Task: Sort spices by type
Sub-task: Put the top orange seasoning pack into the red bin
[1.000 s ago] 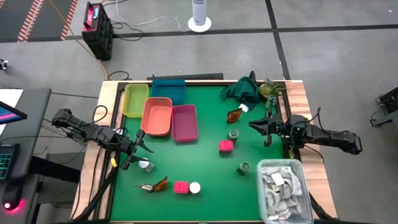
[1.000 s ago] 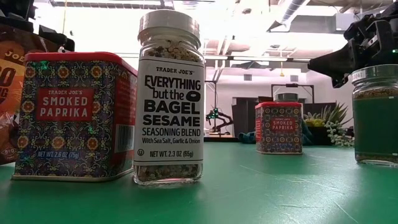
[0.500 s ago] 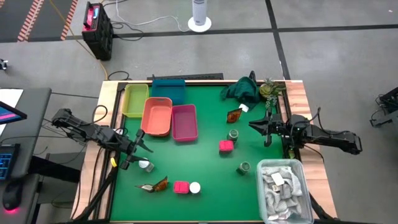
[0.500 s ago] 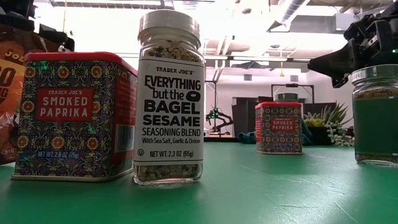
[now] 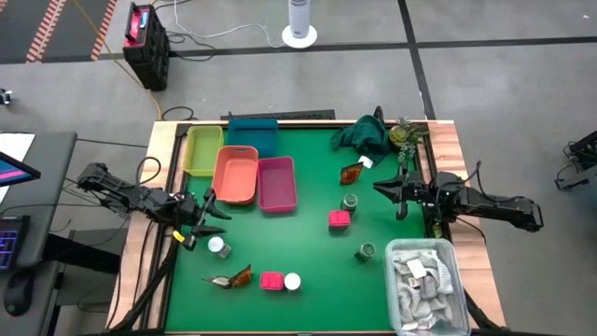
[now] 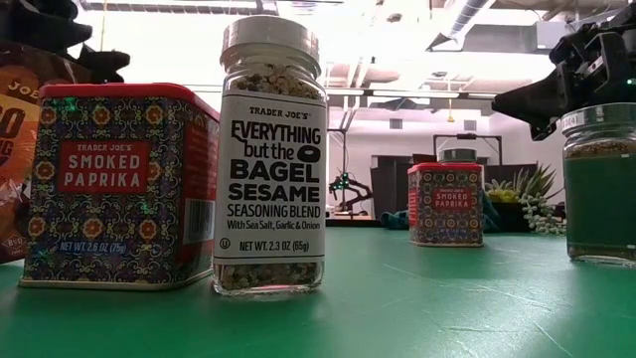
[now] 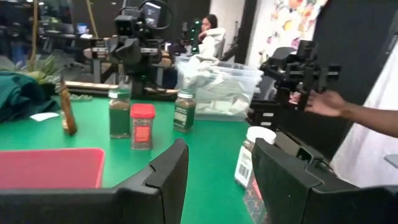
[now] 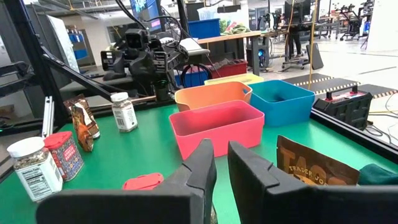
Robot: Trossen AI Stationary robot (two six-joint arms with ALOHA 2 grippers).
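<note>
Nearest on the green surface (image 5: 308,261): red paprika tin (image 6: 117,187) beside white-capped glass seasoning jar (image 6: 269,159). Farther left, left gripper (image 5: 207,215) half open (holding nothing), just beside another white-capped jar (image 5: 217,246). At far right edge, right gripper (image 5: 382,187) slightly open, empty, near green-lidded jar (image 5: 350,202).

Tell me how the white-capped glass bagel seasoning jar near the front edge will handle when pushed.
The white-capped glass seasoning jar stands tall on a narrow base, so a push near its cap would probably tip it. Being round, it would likely roll once down. Its smooth glass may slip between fingers.
</note>
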